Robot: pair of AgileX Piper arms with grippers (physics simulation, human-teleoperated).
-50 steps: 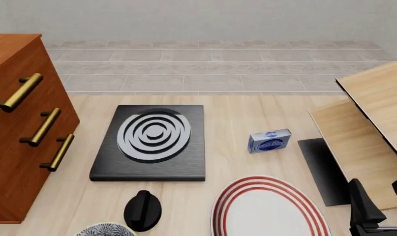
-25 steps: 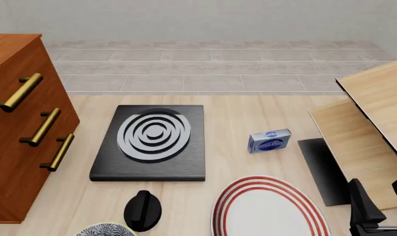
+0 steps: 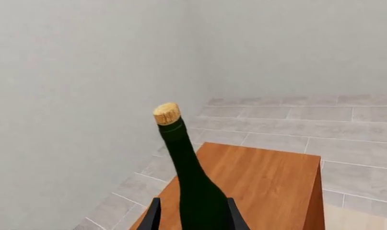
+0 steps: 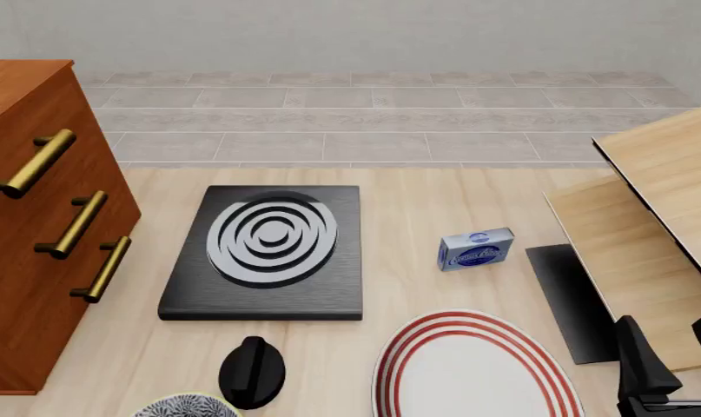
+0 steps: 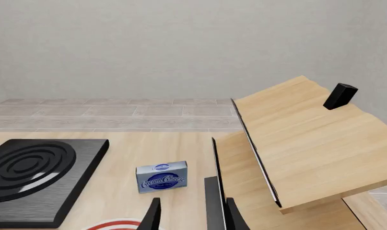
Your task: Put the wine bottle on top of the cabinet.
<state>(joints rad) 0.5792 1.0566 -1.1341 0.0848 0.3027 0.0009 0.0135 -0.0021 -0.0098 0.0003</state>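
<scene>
In the left wrist view the wine bottle (image 3: 194,184), dark green with a cork-coloured top, stands upright between the two fingers of my left gripper (image 3: 194,218), which is open. The cabinet's reddish-brown top (image 3: 270,182) lies right behind and under the bottle. The bottle's base is out of frame, so I cannot tell whether it touches the top. The front view shows the cabinet (image 4: 26,226) at the far left with three brass handles, but neither the bottle nor the left gripper. My right gripper (image 4: 672,352) (image 5: 193,218) sits open at the near right, holding nothing.
A black hotplate with silver rings (image 4: 263,252) lies mid-table. A blue box (image 4: 475,249) sits to its right. A red-striped plate (image 4: 478,373), a black knob (image 4: 253,372) and a patterned bowl (image 4: 186,407) are at the near edge. Tilted pale wood boards (image 4: 663,200) and a black mat (image 4: 571,300) stand at the right.
</scene>
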